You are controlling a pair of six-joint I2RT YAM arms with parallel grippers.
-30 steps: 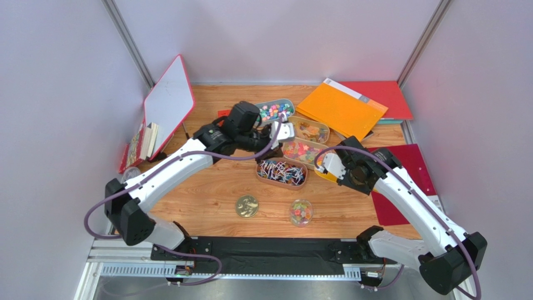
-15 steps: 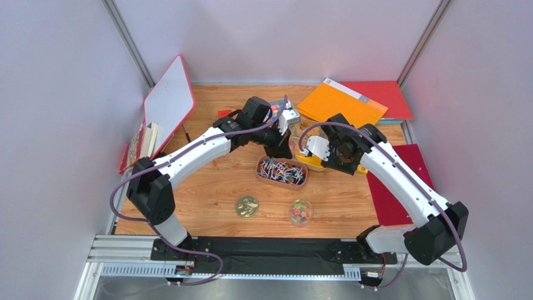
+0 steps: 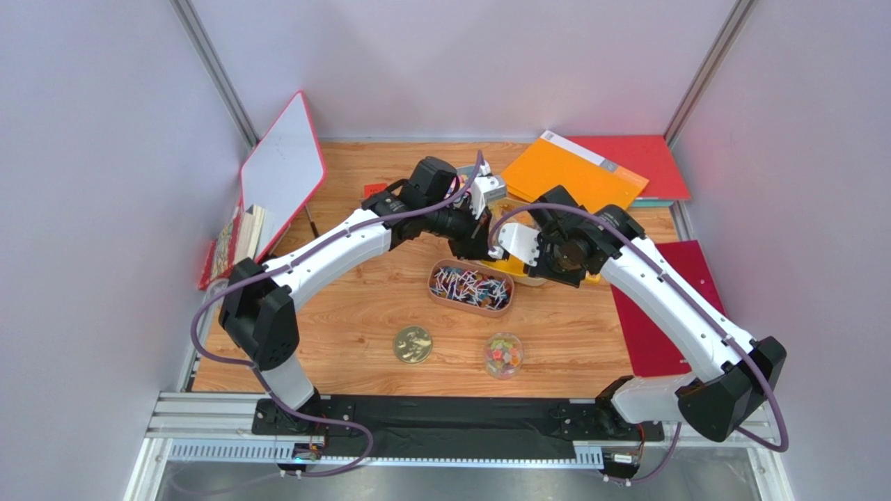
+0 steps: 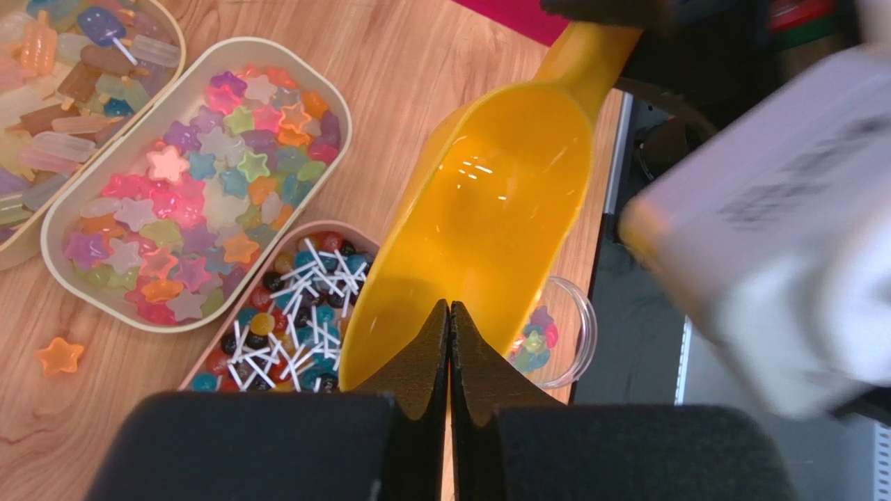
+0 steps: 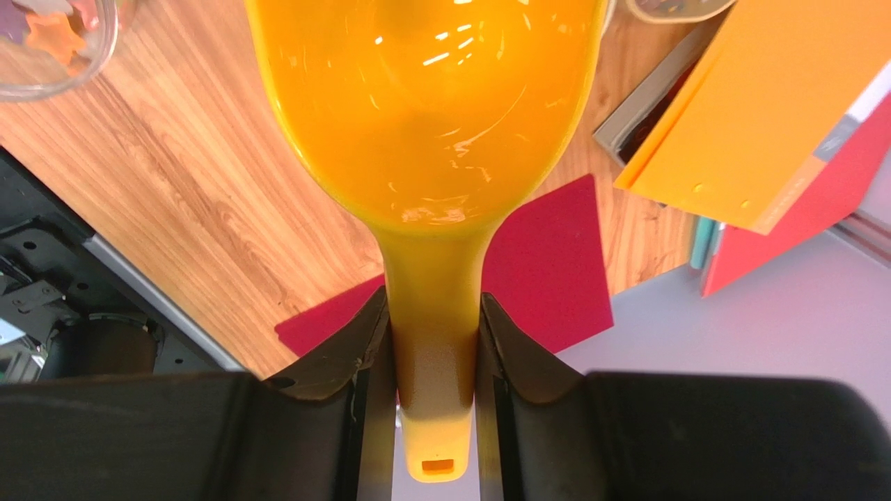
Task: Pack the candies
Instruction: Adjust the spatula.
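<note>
Handle of yellow plastic scoop pinched in right tool; left tool pressed together, empty. Risk: tools close together, could collide.

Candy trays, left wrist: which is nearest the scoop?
The beige oval tray of white-stick lollipops, overlapped by the yellow plastic scoop; the oval star-candy tray lies apart.

Star-shaped candies heaped in oval tray, one seemingly outside.

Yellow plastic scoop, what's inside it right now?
Nothing shows: the bowl of the yellow plastic scoop looks bare in both wrist views. Its front lip is partly hidden behind the shut left gripper.
</note>
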